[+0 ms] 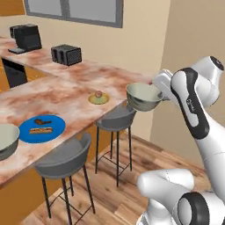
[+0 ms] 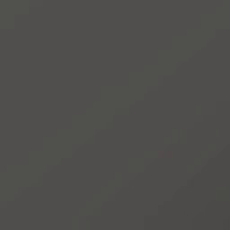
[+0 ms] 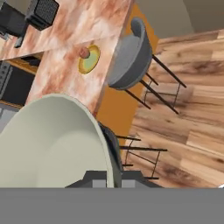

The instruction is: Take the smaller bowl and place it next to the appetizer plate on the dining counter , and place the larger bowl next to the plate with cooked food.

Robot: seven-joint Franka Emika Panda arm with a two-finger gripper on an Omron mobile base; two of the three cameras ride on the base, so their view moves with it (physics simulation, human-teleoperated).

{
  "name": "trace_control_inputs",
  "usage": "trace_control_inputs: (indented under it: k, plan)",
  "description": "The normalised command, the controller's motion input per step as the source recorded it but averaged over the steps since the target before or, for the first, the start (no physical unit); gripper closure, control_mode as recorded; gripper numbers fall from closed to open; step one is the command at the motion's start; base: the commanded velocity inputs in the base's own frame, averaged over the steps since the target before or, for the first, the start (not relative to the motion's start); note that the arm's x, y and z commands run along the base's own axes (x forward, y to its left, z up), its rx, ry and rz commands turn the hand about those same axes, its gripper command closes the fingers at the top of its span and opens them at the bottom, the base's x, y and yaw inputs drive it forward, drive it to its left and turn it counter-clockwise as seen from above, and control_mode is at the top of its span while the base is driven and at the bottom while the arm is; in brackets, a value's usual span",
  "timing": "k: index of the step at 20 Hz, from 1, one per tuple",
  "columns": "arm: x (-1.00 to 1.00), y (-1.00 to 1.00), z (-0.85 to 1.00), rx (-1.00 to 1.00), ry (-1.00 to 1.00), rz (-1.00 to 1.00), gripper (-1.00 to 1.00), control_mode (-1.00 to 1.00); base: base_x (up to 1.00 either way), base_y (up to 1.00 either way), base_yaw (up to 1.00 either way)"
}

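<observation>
Pincer (image 3: 106, 178) clamps the smaller bowl (image 1: 143, 96)'s rim; left base view adds the larger bowl (image 1: 6, 139).

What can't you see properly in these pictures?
- Larger bowl: cut off by the left edge of the left base view.
- Tool tips: in the hand view, mostly hidden behind the smaller bowl it grips.
- Food on the small yellow plate: too small to name.
- Right base view: plain dark grey, nothing readable.

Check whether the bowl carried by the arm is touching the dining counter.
Apart. In the left base view the smaller bowl hangs at the tool, past the dining counter edge, with the stool and floor showing beneath it.
</observation>
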Motion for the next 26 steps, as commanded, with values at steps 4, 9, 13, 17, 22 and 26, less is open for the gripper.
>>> trace_control_inputs:
  k: [4, 9, 13, 17, 22, 26]
  plan:
    - [0.0, 0.0, 0.0, 0.0, 0.0, 0.0, 1.0, 1.0, 0.5, -0.46, 0.62]
    - [0.0, 0.0, 0.0, 0.0, 0.0, 0.0, 1.0, 1.0, 0.66, -0.7, 0.51]
    - [0.0, 0.0, 0.0, 0.0, 0.0, 0.0, 1.0, 1.0, 1.0, -0.45, 0.17]
    - [0.0, 0.0, 0.0, 0.0, 0.0, 0.0, 1.0, 1.0, 0.97, -0.03, 0.3]
    - [0.0, 0.0, 0.0, 0.0, 0.0, 0.0, 1.0, 1.0, 0.69, 0.02, 0.24]
    - [0.24, 0.12, -0.81, -0.16, 0.13, 0.07, 1.0, -1.0, 0.0, 0.0, 0.0]
